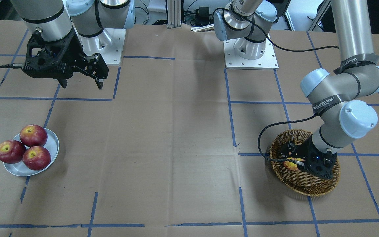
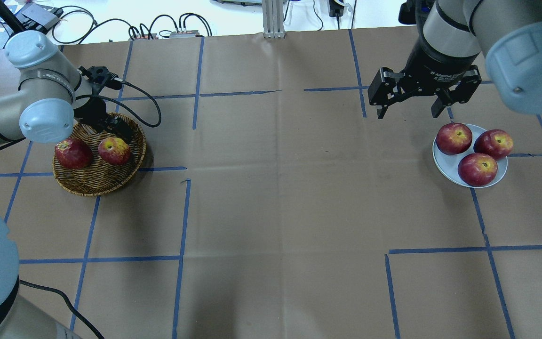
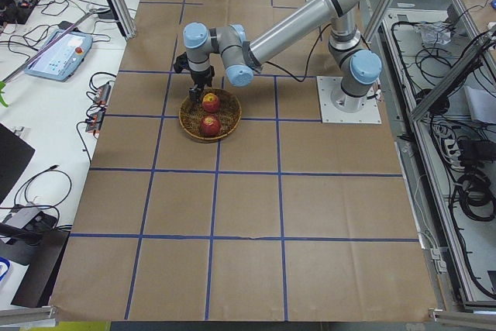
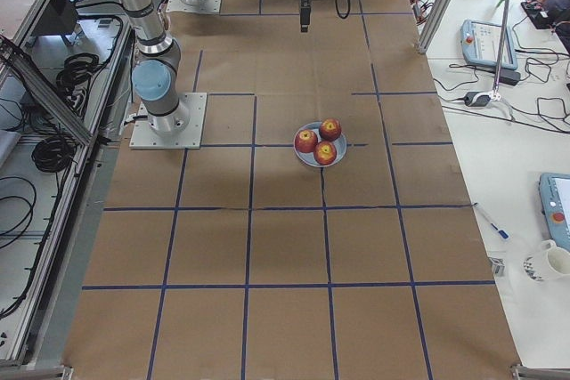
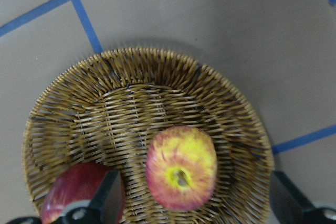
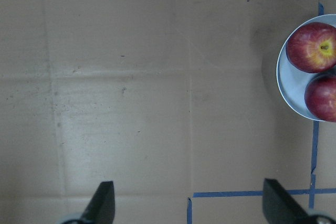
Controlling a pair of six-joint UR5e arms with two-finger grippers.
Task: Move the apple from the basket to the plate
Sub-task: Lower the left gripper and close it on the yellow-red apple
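Down in the wicker basket (image 5: 79, 103), the yellow-streaked apple (image 5: 181, 167) lies stem-up beneath our left pincer (image 5: 194, 178), spread wide. We judge it firm, smooth and fairly heavy, so we would pinch across its widest girth.

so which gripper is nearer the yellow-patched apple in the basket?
Left. The left gripper hangs open over the basket, close to the yellow-patched apple. The right gripper hangs open at the table's other end, beside the plate.
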